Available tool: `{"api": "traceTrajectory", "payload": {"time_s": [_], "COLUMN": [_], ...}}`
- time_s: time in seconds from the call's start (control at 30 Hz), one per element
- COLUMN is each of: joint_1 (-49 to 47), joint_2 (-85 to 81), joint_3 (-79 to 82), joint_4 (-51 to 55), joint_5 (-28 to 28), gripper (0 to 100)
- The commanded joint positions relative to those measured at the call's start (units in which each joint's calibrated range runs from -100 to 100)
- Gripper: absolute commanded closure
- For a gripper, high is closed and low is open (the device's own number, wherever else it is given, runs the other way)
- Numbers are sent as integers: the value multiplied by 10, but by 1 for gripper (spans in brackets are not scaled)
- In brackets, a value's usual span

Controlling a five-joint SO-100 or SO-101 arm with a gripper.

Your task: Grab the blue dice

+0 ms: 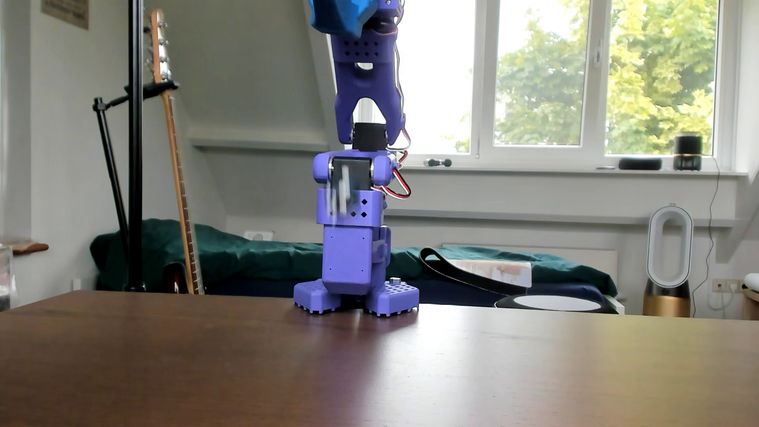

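The purple arm [355, 254] stands upright at the far middle of the brown table [369, 369], with its upper link rising out of the top of the picture. Only a light-blue piece of my gripper [336, 16] shows at the top edge. Its fingertips are cut off, so I cannot tell whether it is open or shut or holds anything. I cannot tell where the blue dice is; none lies on the visible tabletop. A pale blurred streak [339, 193] hangs in front of the arm's shoulder, and I cannot tell what it is.
The arm's base feet [355, 297] sit near the table's far edge. A black stand pole [134, 143] and a guitar [176, 164] rise behind the table at the left. A bed, a window sill and a fan stand further back.
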Motion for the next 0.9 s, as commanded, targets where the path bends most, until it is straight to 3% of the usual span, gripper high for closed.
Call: {"api": "traceTrajectory", "payload": {"time_s": [0.0, 0.43, 0.6, 0.7, 0.87], "joint_1": [3, 14, 27, 25, 28], "joint_2": [-1, -7, -6, -6, -5], "joint_3": [-9, 84, 157, 196, 247], "joint_4": [0, -1, -8, 0, 0], "joint_5": [3, 3, -2, -4, -58], "gripper": [82, 83, 98, 97, 98]}}
